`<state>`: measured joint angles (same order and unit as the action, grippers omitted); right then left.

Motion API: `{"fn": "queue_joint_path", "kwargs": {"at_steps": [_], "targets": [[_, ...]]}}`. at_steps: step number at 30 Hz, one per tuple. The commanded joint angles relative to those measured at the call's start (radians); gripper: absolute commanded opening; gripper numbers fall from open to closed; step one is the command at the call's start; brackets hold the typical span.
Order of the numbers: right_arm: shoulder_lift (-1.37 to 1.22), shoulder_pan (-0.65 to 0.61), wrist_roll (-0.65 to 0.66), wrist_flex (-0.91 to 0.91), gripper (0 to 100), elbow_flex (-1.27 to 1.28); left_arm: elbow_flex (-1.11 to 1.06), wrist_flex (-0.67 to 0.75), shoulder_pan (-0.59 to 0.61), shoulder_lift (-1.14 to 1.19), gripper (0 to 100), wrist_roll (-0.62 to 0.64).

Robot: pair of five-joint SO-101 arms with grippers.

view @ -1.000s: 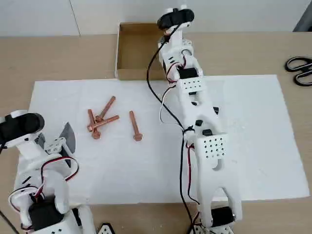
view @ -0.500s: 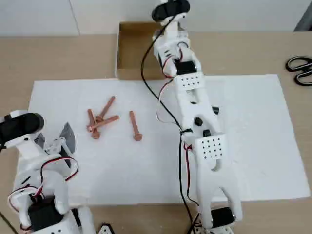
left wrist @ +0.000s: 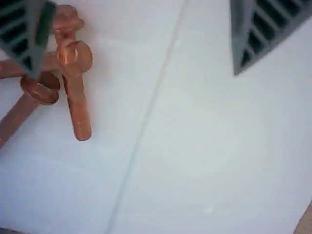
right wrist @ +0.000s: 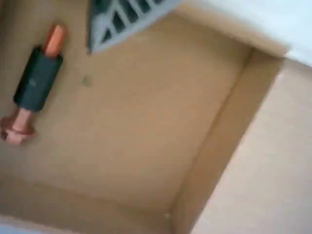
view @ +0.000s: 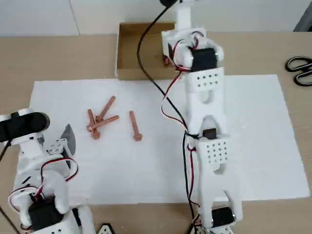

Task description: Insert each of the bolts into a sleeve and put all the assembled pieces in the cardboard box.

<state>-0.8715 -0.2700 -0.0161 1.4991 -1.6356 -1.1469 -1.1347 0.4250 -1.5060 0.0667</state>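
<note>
High view: my left gripper (view: 63,140) hung open and empty near four loose bolts (view: 102,121). Left wrist view: its jaws stood wide apart. Right wrist view: for my right gripper (right wrist: 124,19), opening could not be determined; one sleeved bolt (right wrist: 35,83) lay inside the cardboard box (right wrist: 219,126)

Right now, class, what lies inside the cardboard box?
One copper bolt pushed through a black sleeve, lying on the cardboard box floor. The right arm hides part of the box in the high view.
</note>
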Motion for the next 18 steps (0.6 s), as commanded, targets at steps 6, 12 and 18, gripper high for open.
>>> {"fn": "queue_joint_path", "kwargs": {"at_steps": [6, 12, 18], "targets": [[0.349, 0.073, 0.003, 0.199, 21.6, -0.040, 0.147, -0.087, -0.005, 0.000, 24, -0.006], [0.562, 0.094, 0.051, 0.206, 21.6, 0.167, 0.171, -0.121, -0.005, 0.000, 24, -0.006], [0.935, 0.094, 0.057, 0.200, 21.6, 0.738, 0.171, -0.135, -0.005, -0.005, 24, -0.006]]}}
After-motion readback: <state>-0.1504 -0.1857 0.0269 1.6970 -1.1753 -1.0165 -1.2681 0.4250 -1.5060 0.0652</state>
